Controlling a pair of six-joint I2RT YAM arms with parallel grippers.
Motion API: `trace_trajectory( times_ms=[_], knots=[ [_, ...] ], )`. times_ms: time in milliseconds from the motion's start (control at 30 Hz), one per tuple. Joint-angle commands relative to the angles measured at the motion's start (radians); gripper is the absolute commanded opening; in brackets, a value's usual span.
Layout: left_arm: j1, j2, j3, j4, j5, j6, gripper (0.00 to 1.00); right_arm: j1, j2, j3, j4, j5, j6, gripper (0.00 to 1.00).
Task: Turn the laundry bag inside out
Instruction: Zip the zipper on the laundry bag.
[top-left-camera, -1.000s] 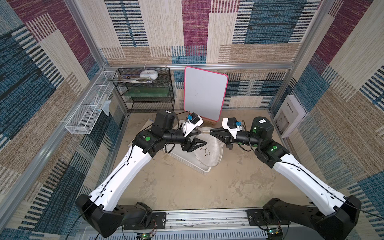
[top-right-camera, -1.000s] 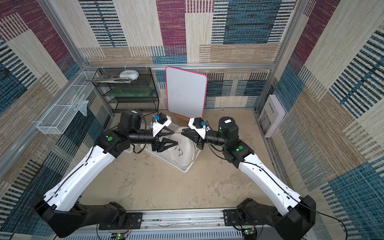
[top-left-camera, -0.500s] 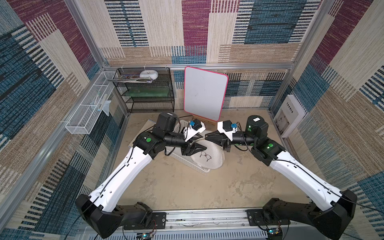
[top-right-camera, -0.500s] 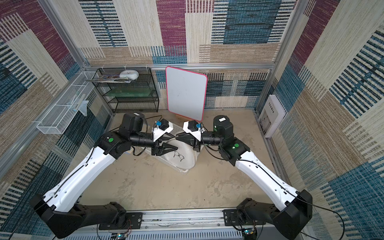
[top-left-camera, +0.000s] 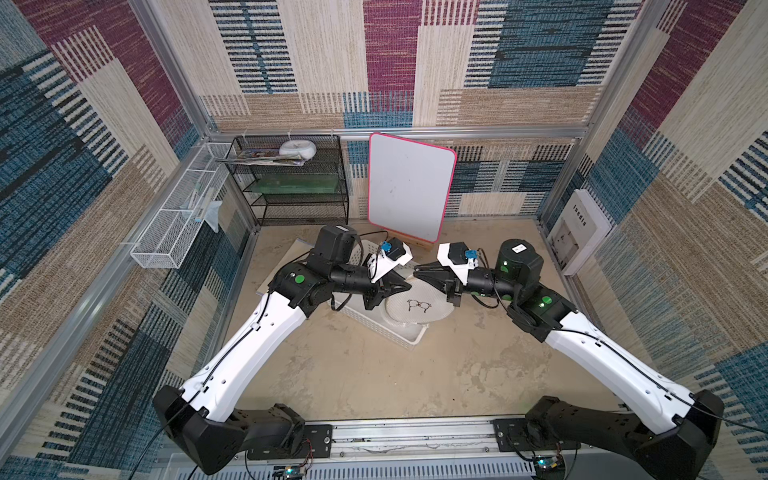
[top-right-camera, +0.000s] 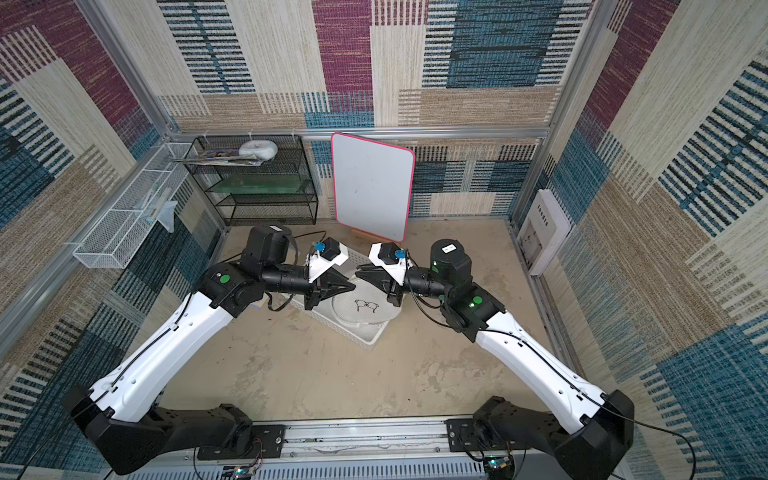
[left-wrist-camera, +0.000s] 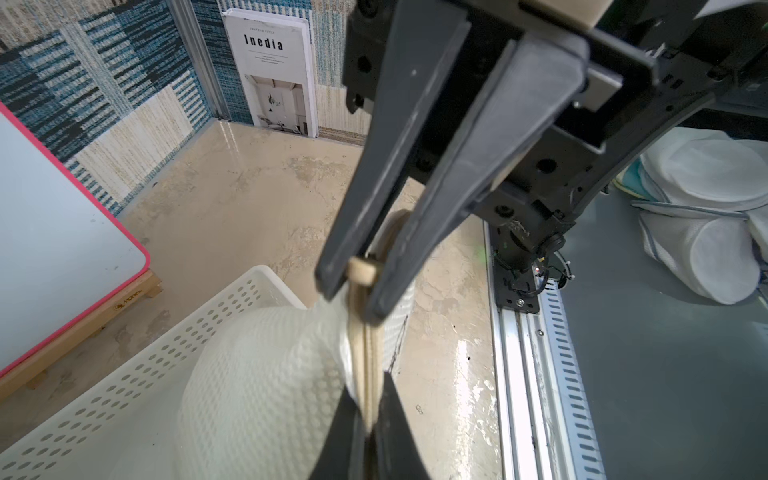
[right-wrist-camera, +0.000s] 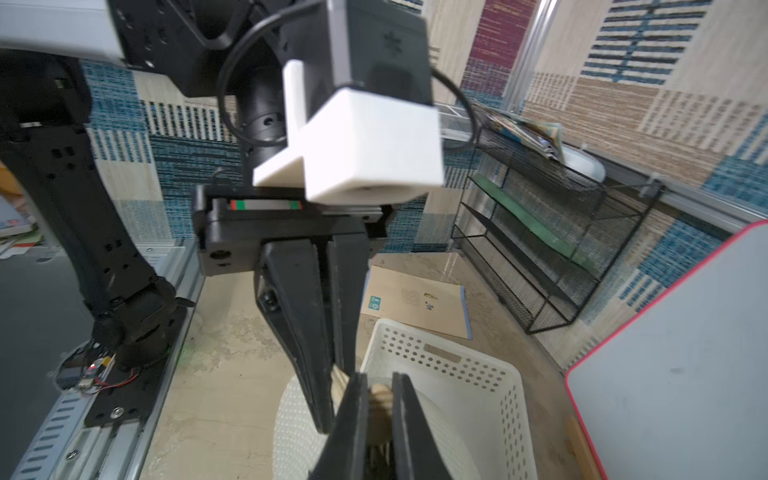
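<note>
Laundry bag (top-left-camera: 417, 305), the soft white net-mesh pouch with a round plain panel and a small dark spectacles mark, rests across the rigid white perforated plastic basket (top-left-camera: 401, 338). It is held up at its far edge, with the panel facing up in both top views.

My left gripper (top-left-camera: 406, 285) is pinched tight on the bag's beige-trimmed edge. The left wrist view shows that trim squeezed flat between my fingers (left-wrist-camera: 395, 432), with no gap to spare. My right gripper (top-left-camera: 417, 268) is clamped just as tightly on the same trim, just beside the left one, the two sets of tips almost touching.

What my next move turns on, I judge, is this. Both grips sit on the bag's far edge, the side toward the pink-edged whiteboard (top-left-camera: 409, 187), and the whole body of the bag spreads from my fingers back toward my arm bases. The trimmed edge runs roughly from one gripper to the other, across the cell. Neither arm is nearer; they meet over the middle.

If each grip has a different layer of the mouth, drawing them apart should open it. Whether they do, I cannot tell. The turning-out itself is not yet begun.
</note>
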Motion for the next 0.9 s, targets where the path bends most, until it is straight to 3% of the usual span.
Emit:
trace_trajectory(
  times_ms=[0, 200, 333, 467, 767, 800, 867],
  knots=[
    [0.009, -0.015, -0.017, 0.004, -0.065, -0.011, 0.00, -0.013, -0.063, -0.057, 0.091, 0.203, 0.072, 0.00],
    [0.036, -0.036, -0.048, 0.065, -0.082, -0.071, 0.00, -0.033, -0.156, -0.173, 0.067, 0.302, 0.090, 0.00],
    [0.073, -0.061, -0.072, 0.148, 0.019, -0.155, 0.00, -0.054, -0.168, -0.233, 0.064, 0.384, 0.095, 0.00],
    [0.105, -0.078, -0.071, 0.186, 0.059, -0.208, 0.00, -0.069, -0.140, -0.233, 0.047, 0.380, 0.077, 0.00],
    [0.121, -0.122, -0.105, 0.217, 0.014, -0.204, 0.00, -0.080, -0.115, -0.216, 0.016, 0.353, 0.010, 0.00],
    [0.119, -0.120, -0.104, 0.207, 0.016, -0.199, 0.10, -0.080, -0.112, -0.203, 0.017, 0.336, 0.010, 0.00],
    [0.118, -0.105, -0.090, 0.164, 0.015, -0.178, 0.43, -0.080, -0.096, -0.165, 0.041, 0.256, 0.006, 0.00]
  ],
)
